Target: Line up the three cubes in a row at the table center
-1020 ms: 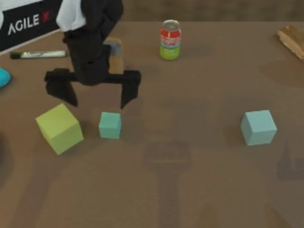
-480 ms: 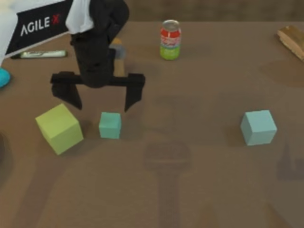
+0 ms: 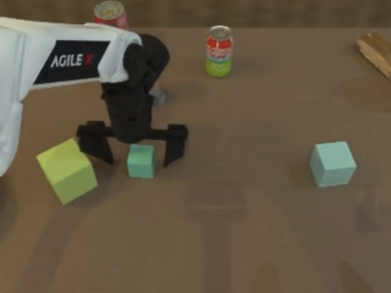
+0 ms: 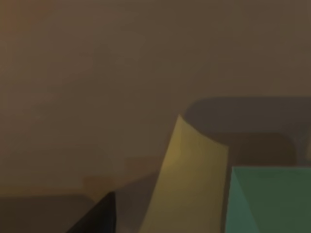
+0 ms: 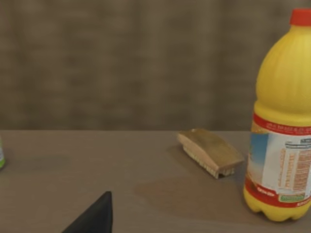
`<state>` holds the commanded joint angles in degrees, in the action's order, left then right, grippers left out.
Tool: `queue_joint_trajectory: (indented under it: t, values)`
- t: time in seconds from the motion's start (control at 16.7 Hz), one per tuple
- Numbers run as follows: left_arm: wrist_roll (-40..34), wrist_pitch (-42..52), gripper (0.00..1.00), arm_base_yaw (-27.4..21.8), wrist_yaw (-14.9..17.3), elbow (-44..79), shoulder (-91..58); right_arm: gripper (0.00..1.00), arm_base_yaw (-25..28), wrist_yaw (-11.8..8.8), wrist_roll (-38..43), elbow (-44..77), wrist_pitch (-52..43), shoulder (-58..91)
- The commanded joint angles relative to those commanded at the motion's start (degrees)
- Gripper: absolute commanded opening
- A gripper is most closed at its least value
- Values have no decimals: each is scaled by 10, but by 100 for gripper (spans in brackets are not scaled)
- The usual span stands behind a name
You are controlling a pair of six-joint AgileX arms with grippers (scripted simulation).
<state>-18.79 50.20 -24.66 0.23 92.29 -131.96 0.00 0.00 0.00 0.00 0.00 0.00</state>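
Fingers of the left gripper (image 3: 139,149) are spread wide, holding nothing, around the small teal-green cube (image 3: 141,161) near the table's (image 3: 244,244) left edge; it should centre itself, avoiding the yellow-green cube (image 3: 66,170), then close gently

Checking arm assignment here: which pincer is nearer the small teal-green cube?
Left. The left pincer hangs open right over the small teal-green cube, one finger on each side. The right pincer is outside the top view; its wrist camera faces a brush and yellow bottle.
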Motion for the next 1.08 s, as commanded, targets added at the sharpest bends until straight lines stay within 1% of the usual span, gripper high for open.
queue_joint_trajectory:
  t: [0.24,1.02,1.08]
  values:
    - [0,-4,100,0,0,-3,-3,100,0,0,0,0,0,0]
    - [0,-4,2,0,0,-3,-3,100,0,0,0,0,0,0]
    - [0,-4,0,0,0,-3,-3,100,0,0,0,0,0,0]
